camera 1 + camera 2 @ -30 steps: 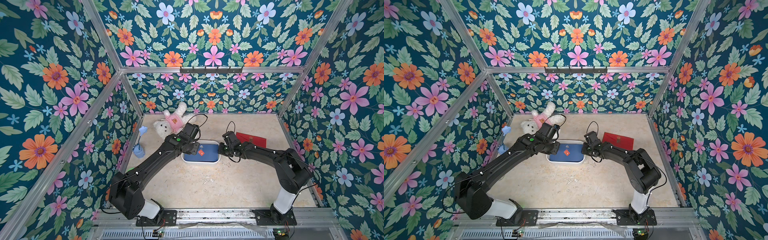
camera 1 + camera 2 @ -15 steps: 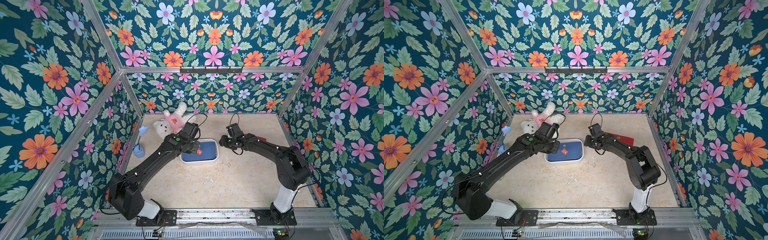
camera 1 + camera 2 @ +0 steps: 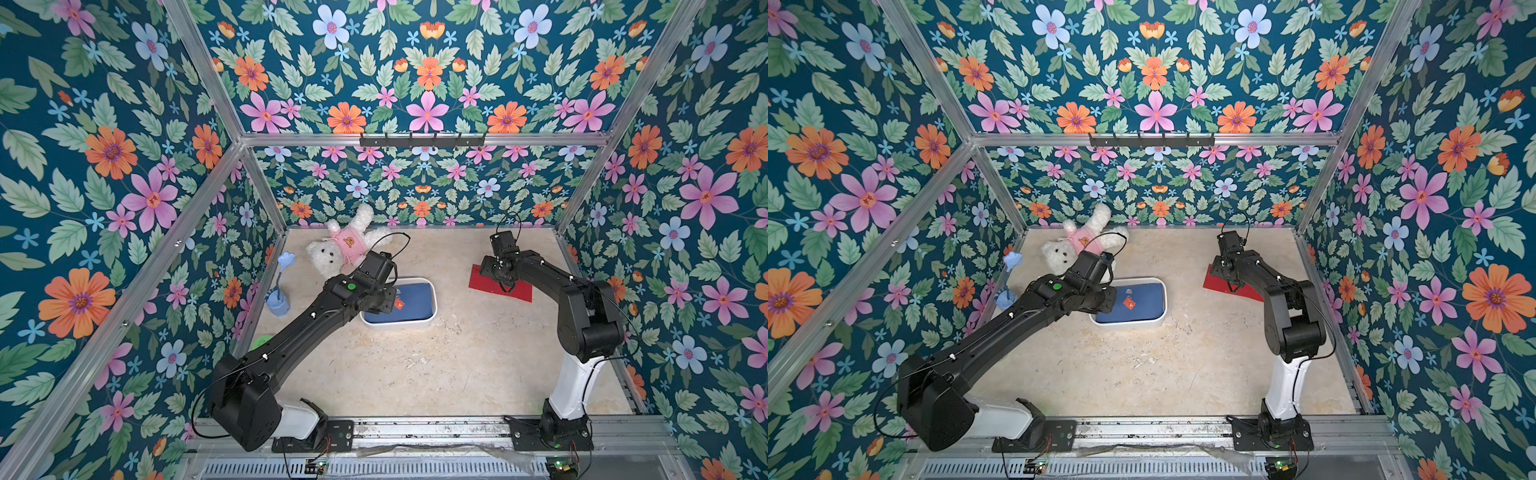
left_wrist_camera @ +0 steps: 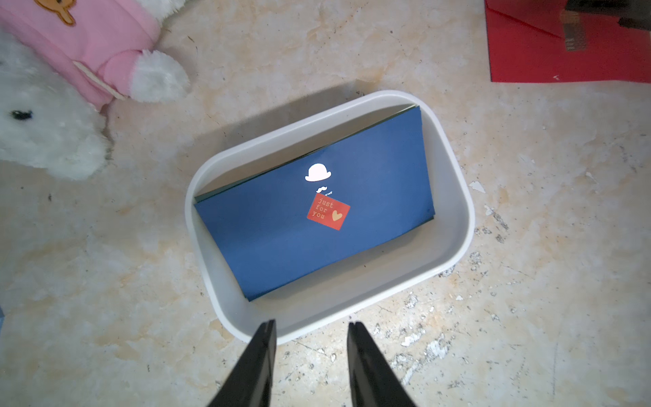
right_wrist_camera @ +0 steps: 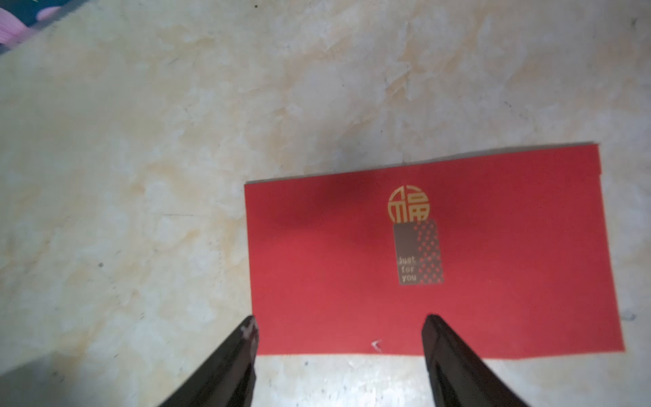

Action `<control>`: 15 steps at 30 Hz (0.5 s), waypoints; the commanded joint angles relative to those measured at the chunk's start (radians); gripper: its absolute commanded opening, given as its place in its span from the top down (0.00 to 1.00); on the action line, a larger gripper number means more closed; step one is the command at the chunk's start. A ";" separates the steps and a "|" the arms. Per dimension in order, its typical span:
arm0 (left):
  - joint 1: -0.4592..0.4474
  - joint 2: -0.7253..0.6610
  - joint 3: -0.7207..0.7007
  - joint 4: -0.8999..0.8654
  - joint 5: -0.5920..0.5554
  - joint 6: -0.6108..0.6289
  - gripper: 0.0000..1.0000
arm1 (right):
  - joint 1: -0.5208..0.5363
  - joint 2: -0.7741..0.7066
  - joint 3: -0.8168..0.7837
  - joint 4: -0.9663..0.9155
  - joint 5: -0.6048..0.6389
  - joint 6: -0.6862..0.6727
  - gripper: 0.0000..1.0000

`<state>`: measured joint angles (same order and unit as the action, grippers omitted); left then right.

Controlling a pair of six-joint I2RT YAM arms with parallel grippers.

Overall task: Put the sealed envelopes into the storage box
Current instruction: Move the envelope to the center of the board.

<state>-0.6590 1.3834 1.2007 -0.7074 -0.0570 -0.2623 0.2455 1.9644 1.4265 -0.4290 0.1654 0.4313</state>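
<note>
The right gripper (image 5: 340, 322) has its jaws spread wide and holds nothing; its two dark fingertips (image 5: 249, 329) hang over one long edge of the red envelope (image 5: 510, 246), which lies flat on the marbled table (image 3: 415, 365) with a gold emblem and a brown "just for you" sticker (image 5: 419, 253) at its centre. In both top views this envelope sits on the right side of the table, well apart from the storage box (image 3: 399, 323). The left gripper (image 4: 311, 323) is partly open, a clear gap between its jaws and nothing in it, poised above one rim of the white box (image 4: 454, 197). Inside the box lies the navy envelope (image 4: 281, 246), slightly askew, sealed with a red sticker (image 4: 328, 211); thin edges of other envelopes show beneath it, how many cannot be told. Beyond the box a white plush bear (image 4: 45, 134) in a pink top lies near the back wall, and a small blue cup with a flower (image 3: 277, 301) stands by the left wall
</note>
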 commanded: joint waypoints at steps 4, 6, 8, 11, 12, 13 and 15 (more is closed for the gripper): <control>-0.047 -0.033 -0.032 0.029 0.027 -0.069 0.61 | 0.000 0.100 0.102 -0.134 0.042 -0.098 0.24; -0.070 -0.035 -0.038 0.027 0.028 -0.081 0.62 | 0.002 0.116 0.109 -0.148 0.041 -0.107 0.24; -0.105 -0.033 -0.041 0.017 0.013 -0.097 0.63 | 0.006 0.126 0.102 -0.156 0.039 -0.119 0.25; -0.157 -0.032 -0.045 0.007 -0.013 -0.129 0.63 | 0.016 0.135 0.078 -0.159 0.024 -0.132 0.26; -0.170 -0.032 -0.050 0.006 -0.018 -0.141 0.63 | 0.021 0.135 0.065 -0.152 0.015 -0.136 0.26; -0.182 -0.032 -0.055 0.009 -0.021 -0.152 0.63 | 0.024 0.133 0.051 -0.146 0.008 -0.137 0.27; -0.198 -0.037 -0.064 0.016 -0.026 -0.169 0.64 | 0.036 0.131 0.022 -0.133 -0.013 -0.140 0.28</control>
<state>-0.8429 1.3529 1.1427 -0.6975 -0.0544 -0.3893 0.2699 2.0895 1.4765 -0.5327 0.1909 0.3168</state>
